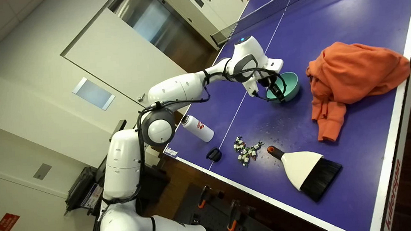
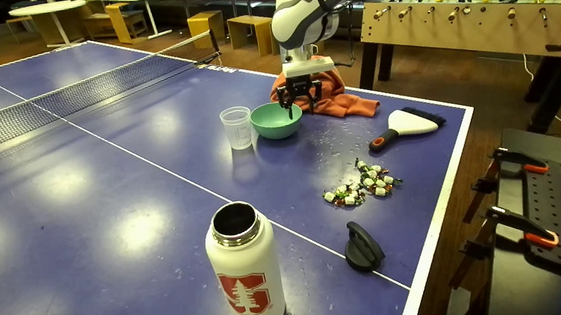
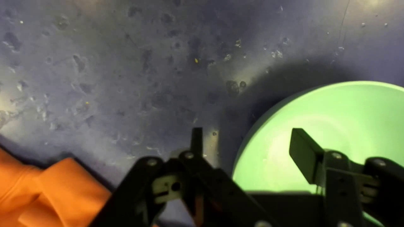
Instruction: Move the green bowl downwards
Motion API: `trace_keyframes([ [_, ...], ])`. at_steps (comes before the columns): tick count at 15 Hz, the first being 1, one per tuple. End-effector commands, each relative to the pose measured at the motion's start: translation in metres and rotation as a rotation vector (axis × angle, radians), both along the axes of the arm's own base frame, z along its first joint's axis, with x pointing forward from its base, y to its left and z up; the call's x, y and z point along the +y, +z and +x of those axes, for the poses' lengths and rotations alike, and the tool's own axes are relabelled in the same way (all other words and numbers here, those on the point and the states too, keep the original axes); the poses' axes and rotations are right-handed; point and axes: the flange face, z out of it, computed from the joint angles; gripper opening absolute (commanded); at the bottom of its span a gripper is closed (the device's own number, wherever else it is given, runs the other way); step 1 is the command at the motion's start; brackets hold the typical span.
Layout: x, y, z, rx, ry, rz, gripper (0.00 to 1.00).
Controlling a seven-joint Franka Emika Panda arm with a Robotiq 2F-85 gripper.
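Note:
The green bowl stands upright on the blue table and shows in both exterior views point(image 1: 291, 83) point(image 2: 274, 130). In the wrist view the bowl point(image 3: 363, 113) fills the lower right, with its right part cut off. My gripper point(image 2: 302, 113) is at the bowl's side near the orange cloth; it also shows in an exterior view point(image 1: 280, 98). In the wrist view the gripper point(image 3: 247, 138) is open, and the bowl's rim lies between its fingers. One finger is over the bowl's inside, the other is outside it. Nothing is held. Whether the fingertips are below the rim, I cannot tell.
A clear cup point(image 2: 238, 130) stands close beside the bowl. The orange cloth point(image 1: 356, 70) lies on the gripper's other side. A white brush point(image 1: 303, 166), small wrapped pieces point(image 1: 245, 149), a black lid point(image 1: 214, 154) and a white bottle point(image 1: 198, 128) are nearer the robot base.

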Motion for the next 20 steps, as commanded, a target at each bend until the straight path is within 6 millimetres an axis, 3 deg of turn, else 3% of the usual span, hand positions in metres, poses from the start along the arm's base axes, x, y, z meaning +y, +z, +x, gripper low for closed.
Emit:
trace_keyframes([
  [1, 0.001, 0.003, 0.008, 0.017, -0.022, 0.001, 0.41],
  [6, -0.002, 0.004, 0.011, 0.013, -0.029, 0.002, 0.04],
  [7, -0.002, 0.005, 0.011, 0.013, -0.031, 0.001, 0.00],
  [9, -0.002, 0.008, 0.011, 0.012, -0.034, -0.001, 0.00],
  [13, 0.000, 0.039, 0.000, 0.022, -0.016, -0.019, 0.01],
  [16, -0.001, 0.060, -0.017, 0.033, 0.022, -0.046, 0.01],
  [20, 0.005, 0.070, -0.047, 0.080, 0.095, -0.042, 0.01],
])
